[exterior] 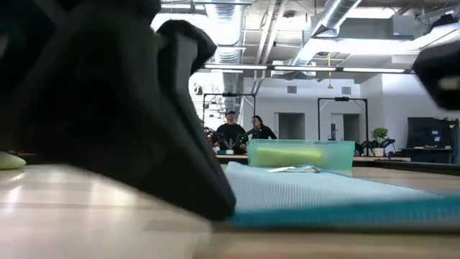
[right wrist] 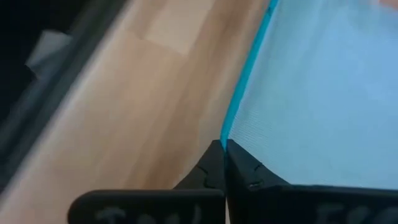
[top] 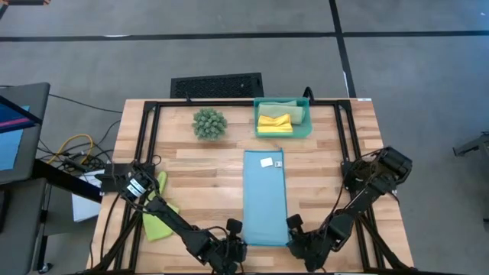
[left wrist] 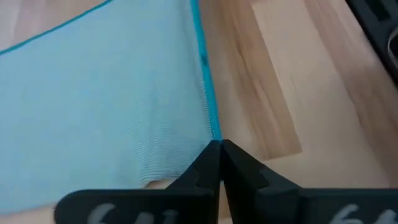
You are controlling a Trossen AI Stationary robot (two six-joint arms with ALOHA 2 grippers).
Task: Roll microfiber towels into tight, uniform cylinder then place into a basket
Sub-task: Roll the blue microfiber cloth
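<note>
Blue towel (top: 264, 197): folded into a long strip, flat on the table (top: 206, 164), running from just below the basket (top: 283, 118) toward the near edge.
Left gripper (top: 235, 228): pinched tight on the strip's near left corner.
Right gripper (top: 293, 223): clamped on the near right corner.
Basket: yellow towel (top: 273, 122) and sage one (top: 281, 103) inside.
Lime towel (top: 158, 218): well left of the strip, under the left arm.

You have a light blue towel (top: 264, 200) with a brighter teal edge and a white label (top: 267, 162), lying on pale wood-plank table (top: 206, 179). The basket (top: 307, 126) is translucent teal, holding a yellow towel (top: 274, 122) and a sage green towel (top: 284, 104). A lime green towel (top: 159, 223) sits beside black arms. The plant ball (top: 209, 123) is spiky green.
</note>
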